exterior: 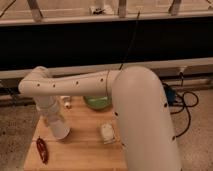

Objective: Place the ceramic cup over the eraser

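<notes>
My white arm reaches from the right across a wooden table (pixel 85 150). Its wrist bends down at the left, and the gripper (pixel 59 129) hangs low over the table's left part. A small whitish cup-like object (pixel 106 133) stands near the table's middle, to the right of the gripper and apart from it. A small white block (pixel 66 104), possibly the eraser, lies near the far edge just behind the wrist. I cannot tell whether the gripper holds anything.
A green bowl (pixel 97 102) sits at the table's far edge, partly hidden by the arm. A red chili pepper (pixel 42 149) lies at the front left. Cables (pixel 182 100) trail on the speckled floor to the right. A dark wall runs behind.
</notes>
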You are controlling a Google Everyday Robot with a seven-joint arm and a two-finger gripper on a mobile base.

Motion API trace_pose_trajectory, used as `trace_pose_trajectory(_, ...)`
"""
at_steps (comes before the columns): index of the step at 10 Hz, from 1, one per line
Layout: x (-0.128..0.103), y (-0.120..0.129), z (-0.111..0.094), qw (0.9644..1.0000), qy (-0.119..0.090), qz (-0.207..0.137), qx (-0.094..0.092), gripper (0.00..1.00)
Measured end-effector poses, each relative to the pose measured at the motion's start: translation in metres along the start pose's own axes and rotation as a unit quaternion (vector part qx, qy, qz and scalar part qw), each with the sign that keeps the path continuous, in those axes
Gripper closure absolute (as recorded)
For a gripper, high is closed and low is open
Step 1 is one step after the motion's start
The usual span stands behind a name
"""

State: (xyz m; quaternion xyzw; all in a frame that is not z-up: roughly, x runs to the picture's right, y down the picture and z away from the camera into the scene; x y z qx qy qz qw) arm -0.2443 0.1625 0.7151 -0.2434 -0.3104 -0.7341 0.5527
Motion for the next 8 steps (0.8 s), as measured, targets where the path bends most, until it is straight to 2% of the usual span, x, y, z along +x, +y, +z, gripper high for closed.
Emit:
trace_pose_trajectory(5, -0.0005, 0.003, 0.0046, 1.0, 0.0, 0.004, 0.005, 0.24)
trace_pose_trajectory(7, -0.0011, 0.0032, 0.0012, 1.0, 0.004, 0.003, 0.005, 0.2)
trace_pose_trajectory(8, -0.0016, -0.0001, -0.0016, 1.0, 0.006, 0.001, 0.007, 0.23)
